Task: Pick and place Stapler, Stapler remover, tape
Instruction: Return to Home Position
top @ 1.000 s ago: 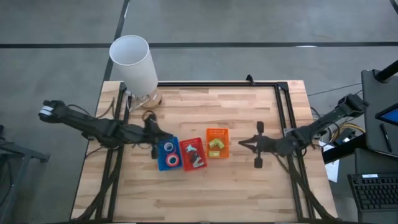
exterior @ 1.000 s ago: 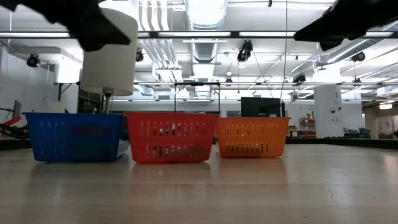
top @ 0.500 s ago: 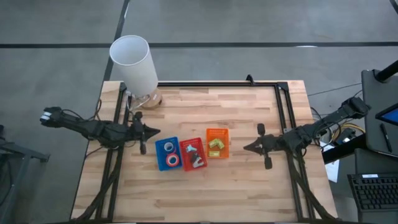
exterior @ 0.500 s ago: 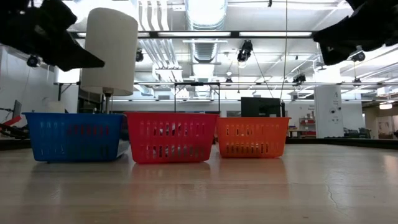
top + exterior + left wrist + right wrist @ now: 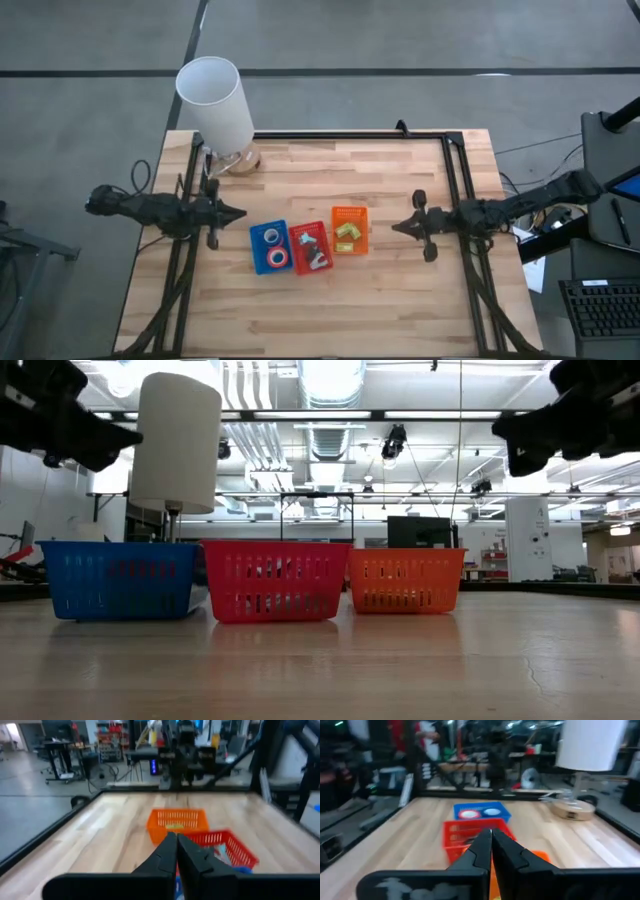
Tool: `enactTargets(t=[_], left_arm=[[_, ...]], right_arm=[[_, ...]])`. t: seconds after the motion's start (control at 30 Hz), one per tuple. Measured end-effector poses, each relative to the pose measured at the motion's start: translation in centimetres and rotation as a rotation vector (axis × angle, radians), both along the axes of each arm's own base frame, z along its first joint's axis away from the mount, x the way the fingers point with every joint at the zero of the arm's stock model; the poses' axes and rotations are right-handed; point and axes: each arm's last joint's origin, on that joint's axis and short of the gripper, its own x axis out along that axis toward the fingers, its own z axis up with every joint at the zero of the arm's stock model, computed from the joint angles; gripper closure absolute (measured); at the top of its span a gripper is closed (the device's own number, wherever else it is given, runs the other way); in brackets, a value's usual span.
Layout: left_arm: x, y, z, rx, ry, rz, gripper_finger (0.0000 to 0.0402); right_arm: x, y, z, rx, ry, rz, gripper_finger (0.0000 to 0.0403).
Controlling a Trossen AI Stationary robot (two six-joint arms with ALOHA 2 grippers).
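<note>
Three small baskets stand in a row mid-table. The blue basket (image 5: 270, 247) holds the tape: a blue roll (image 5: 271, 237) and a red roll (image 5: 276, 259). In the red basket (image 5: 311, 248) lie small grey metal things (image 5: 312, 252); I cannot tell the stapler from the stapler remover. The orange basket (image 5: 350, 230) holds yellow-green blocks. My left gripper (image 5: 241, 212) hovers shut left of the blue basket and points level at the row. My right gripper (image 5: 394, 227) hovers shut right of the orange basket, also level. Both are bare.
A white lamp (image 5: 215, 100) stands on its round base at the table's far left corner. A black frame (image 5: 455, 180) runs along the table's far and side edges. Bare wood lies in front of the baskets (image 5: 320, 660) and at the right.
My left gripper has drawn back from over the blue basket toward the table's left edge, sinking and turning level. My right gripper has drawn back a little toward the right edge and sunk. Both have stayed shut. The baskets have not moved.
</note>
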Motion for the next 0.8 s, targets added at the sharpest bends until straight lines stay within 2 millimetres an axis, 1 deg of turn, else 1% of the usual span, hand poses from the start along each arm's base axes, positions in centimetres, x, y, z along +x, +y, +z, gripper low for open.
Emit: enactTargets(t=[0.13,0.27,0.37,0.43,0.53,0.8], left_arm=[[0.2,-0.1,-0.8,0.005,0.044,-0.008,0.0386],[0.6,-0.3,-2.1,-0.028,0.048,-0.041,0.0382],[0.8,-0.4,-2.1,-0.023,-0.002,-0.057,0.038],[0.9,-0.4,-2.1,0.016,-0.026,-0.063,0.0381],[0.9,-0.4,-2.1,0.031,-0.034,-0.064,0.0384],[1.0,-0.5,-2.1,-0.03,-0.026,-0.06,0.0381]], right_arm=[[-0.3,-1.0,-1.2,0.028,-0.023,-0.071,0.0394],[-0.2,-1.3,-1.5,0.014,0.008,0.005,0.0394],[-0.2,-1.3,-1.5,-0.012,0.007,0.07,0.0394],[-0.2,-1.3,-1.4,-0.031,-0.001,0.074,0.0394],[-0.2,-1.3,-1.2,-0.027,-0.028,0.069,0.0394],[-0.3,-1.4,-0.8,-0.024,-0.06,0.048,0.0394]])
